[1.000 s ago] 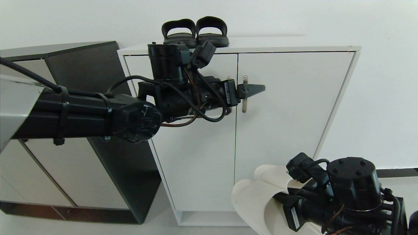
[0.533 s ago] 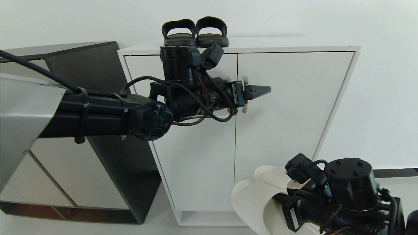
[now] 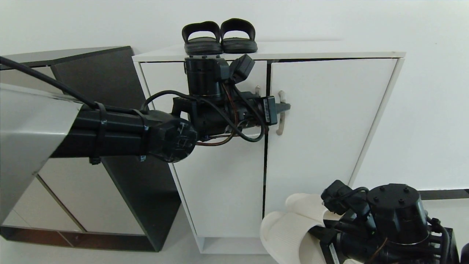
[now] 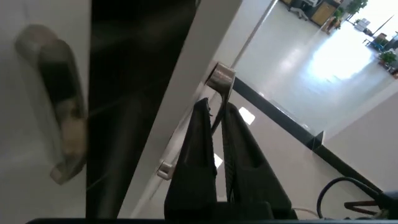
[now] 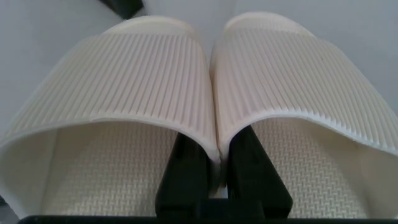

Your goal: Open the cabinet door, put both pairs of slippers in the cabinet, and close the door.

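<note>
**Arm and gripper status**

The left arm (image 3: 121,128) reaches out level, and the left gripper (image 3: 285,107) is clamped on the right door handle (image 3: 281,126). The right arm (image 3: 394,216) sits low. The right gripper (image 5: 214,149) pinches the white slippers (image 5: 143,81) by their adjoining inner edges.

Right claw (image 5: 216,163) pinches touching inner strap edges of cream slipper pair (image 5: 143,81), slippers side by side.
</note>
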Robot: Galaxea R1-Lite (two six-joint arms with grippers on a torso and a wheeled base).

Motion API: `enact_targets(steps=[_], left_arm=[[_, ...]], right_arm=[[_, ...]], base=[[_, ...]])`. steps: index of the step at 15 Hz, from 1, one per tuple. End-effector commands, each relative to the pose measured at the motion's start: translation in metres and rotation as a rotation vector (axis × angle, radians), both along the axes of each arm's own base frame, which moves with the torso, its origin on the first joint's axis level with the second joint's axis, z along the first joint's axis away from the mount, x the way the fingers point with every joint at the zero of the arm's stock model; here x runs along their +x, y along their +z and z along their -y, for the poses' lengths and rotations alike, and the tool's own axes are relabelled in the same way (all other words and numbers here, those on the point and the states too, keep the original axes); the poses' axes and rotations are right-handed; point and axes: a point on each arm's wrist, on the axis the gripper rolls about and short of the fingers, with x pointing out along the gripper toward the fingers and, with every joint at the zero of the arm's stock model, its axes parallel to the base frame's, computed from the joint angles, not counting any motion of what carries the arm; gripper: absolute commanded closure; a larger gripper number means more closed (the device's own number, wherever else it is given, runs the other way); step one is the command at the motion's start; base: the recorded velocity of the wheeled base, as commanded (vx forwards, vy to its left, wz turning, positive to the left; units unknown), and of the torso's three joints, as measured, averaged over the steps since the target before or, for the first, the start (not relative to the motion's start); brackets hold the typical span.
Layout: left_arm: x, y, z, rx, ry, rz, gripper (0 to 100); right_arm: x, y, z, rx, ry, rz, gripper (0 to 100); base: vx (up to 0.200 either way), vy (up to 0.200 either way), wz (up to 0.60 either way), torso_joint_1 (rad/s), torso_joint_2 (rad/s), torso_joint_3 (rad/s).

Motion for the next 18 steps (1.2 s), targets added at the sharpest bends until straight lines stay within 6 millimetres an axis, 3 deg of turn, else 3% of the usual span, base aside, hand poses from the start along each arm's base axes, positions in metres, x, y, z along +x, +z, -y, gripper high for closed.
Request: enact_targets(steps=[1, 3, 6, 12, 14, 18], left_arm=[[-0.025, 0.006, 0.000, -0.003, -0.039, 0.013, 100], [-0.039, 0.007, -0.002, -0.006, -0.055, 0.019, 100], [-0.054, 0.008, -0.006, 0.001, -0.025, 0.012, 100], [-0.091, 0.003, -0.038, -0.039, -0.014, 0.045, 100], [-0.082, 0.006, -0.047, -0.073, 0.026, 0.078, 100], [-0.050, -0.005, -0.039, -0.076, 0.066, 0.083, 100]], right_arm=[[-0.011, 0.003, 0.007, 0.036, 0.089, -0.022, 100], [-0.022, 0.006, 0.014, 0.060, 0.208, -0.029, 100], [-0.026, 0.005, 0.017, 0.047, 0.240, -0.022, 100], [-0.027, 0.005, 0.016, 0.045, 0.248, -0.014, 100], [-0.028, 0.005, 0.015, 0.044, 0.254, -0.015, 100], [-0.029, 0.005, 0.014, 0.040, 0.260, -0.014, 100]], base=[[0.000, 0.000, 0.00, 0.000, 0.00, 0.000], [0.000, 0.000, 0.00, 0.000, 0.00, 0.000], [0.000, 0.000, 0.00, 0.000, 0.00, 0.000], [0.000, 0.000, 0.00, 0.000, 0.00, 0.000], [0.000, 0.000, 0.00, 0.000, 0.00, 0.000], [0.000, 0.000, 0.00, 0.000, 0.00, 0.000]])
